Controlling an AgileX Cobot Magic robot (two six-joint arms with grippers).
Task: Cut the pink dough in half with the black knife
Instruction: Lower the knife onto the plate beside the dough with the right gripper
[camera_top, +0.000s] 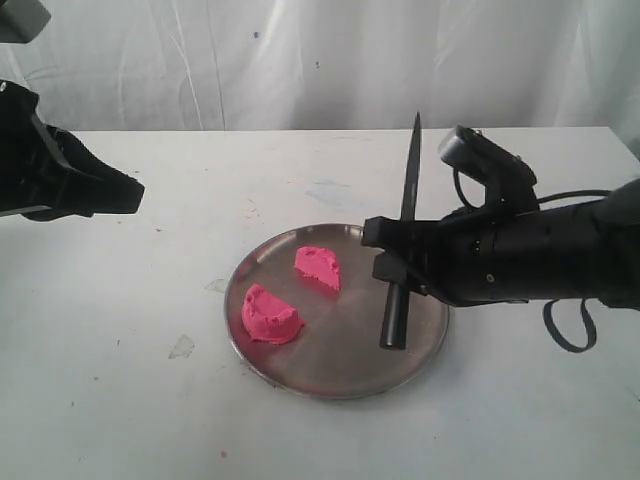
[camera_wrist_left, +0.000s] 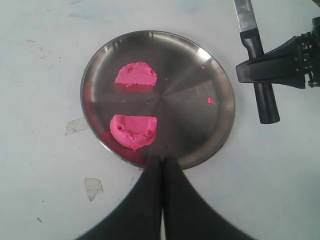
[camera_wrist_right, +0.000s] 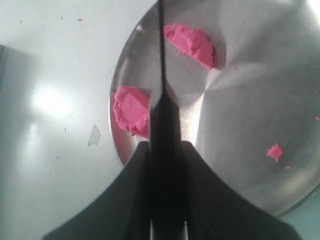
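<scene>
Exterior view: dough (camera_top: 317, 268) in two separate halves on plate (camera_top: 340, 382), both clear of knife (camera_top: 409, 180), on the side away from the arm carrying it. Cut judged done; at most, setting the knife down left. Right gripper (camera_top: 392, 256) clamped on the knife's handle, tip pointing up and away, butt low over the plate; butt contact with plate not determinable. Left gripper (camera_top: 125, 192) well apart from knife and dough, jaw state unreadable here. Left wrist view: halves with a bare strip between them, one crumb (camera_wrist_left: 210, 100) between halves and knife, blade tip cut off by the frame; fingers (camera_wrist_left: 145, 200) pressed together, nothing between. Right wrist view: blade edge-on, handle partly hiding one half, other half just beside the blade; handle mostly hidden within the grip.
</scene>
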